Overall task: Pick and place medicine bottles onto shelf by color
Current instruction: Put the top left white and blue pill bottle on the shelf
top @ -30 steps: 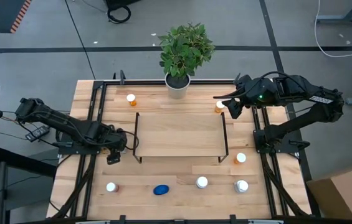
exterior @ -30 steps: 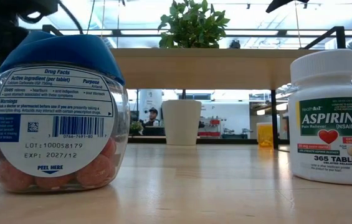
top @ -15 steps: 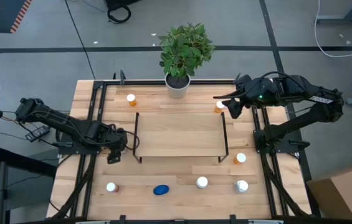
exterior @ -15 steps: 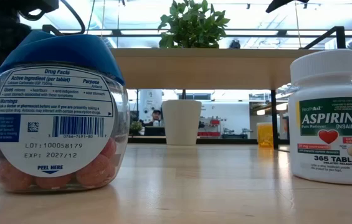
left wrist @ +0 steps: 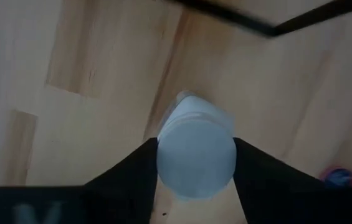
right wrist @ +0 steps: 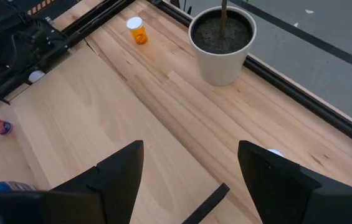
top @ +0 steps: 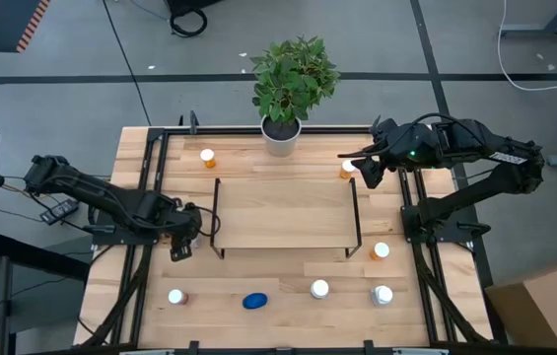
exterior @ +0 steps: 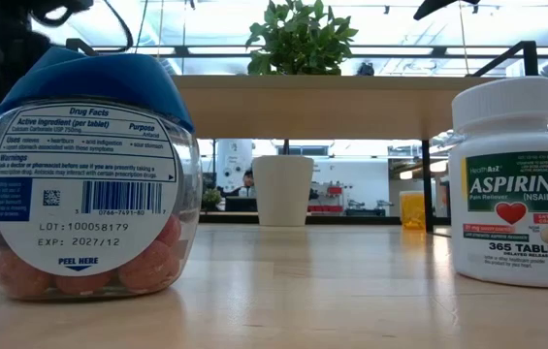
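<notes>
The left hand (top: 180, 247) hangs low over the wooden worktop (top: 288, 271), just outside the left black rail of the low light-wood shelf (top: 283, 212), its two dark fingers (left wrist: 129, 174) clamped on a small white-capped bottle (left wrist: 195, 155). The right hand (top: 365, 170) hovers at the shelf's far right corner with fingers spread wide, an orange white-capped bottle (top: 347, 170) directly beneath it. Farther off from both hands, along the near edge, stand a dark reddish bottle (top: 175, 296), a blue oval bottle (top: 253, 301) and two white bottles (top: 319, 289). Another orange bottle (top: 208, 157) sits near the white plant pot (top: 280, 136).
</notes>
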Controlling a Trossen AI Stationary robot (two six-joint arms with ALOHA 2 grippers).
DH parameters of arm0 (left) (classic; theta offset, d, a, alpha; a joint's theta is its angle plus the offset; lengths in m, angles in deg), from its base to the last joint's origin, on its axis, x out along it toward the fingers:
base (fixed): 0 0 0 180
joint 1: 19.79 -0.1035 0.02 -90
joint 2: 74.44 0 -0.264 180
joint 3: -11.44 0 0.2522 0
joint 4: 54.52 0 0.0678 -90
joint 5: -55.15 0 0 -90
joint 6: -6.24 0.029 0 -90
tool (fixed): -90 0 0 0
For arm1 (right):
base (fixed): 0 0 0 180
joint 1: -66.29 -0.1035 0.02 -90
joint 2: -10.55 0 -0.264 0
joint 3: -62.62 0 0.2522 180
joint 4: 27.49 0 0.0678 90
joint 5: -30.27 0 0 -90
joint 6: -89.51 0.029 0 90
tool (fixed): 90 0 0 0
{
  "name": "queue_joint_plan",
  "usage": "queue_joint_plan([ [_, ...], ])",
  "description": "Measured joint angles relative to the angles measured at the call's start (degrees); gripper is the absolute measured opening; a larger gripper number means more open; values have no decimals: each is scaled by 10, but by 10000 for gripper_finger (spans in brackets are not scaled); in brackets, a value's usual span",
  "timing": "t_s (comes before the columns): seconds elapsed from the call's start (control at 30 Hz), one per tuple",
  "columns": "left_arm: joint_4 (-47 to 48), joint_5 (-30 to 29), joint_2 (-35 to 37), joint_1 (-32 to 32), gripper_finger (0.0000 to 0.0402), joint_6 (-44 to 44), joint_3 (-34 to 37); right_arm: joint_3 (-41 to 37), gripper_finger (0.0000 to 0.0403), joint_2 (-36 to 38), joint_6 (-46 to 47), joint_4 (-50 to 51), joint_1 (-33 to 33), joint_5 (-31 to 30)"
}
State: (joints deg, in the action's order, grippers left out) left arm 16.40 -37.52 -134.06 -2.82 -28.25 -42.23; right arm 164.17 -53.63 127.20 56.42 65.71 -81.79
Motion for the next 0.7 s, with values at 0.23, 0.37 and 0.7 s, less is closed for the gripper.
queue_joint_plan([
  [0.23,88,0,0,0,222,-13,-114,0,269,0,0,0,0,-5],
  [0.37,178,0,0,-5,188,-13,-204,0,269,0,0,0,0,-6],
  [0.7,191,-1,0,-18,121,-6,-284,0,269,0,-2,0,0,-5],
])
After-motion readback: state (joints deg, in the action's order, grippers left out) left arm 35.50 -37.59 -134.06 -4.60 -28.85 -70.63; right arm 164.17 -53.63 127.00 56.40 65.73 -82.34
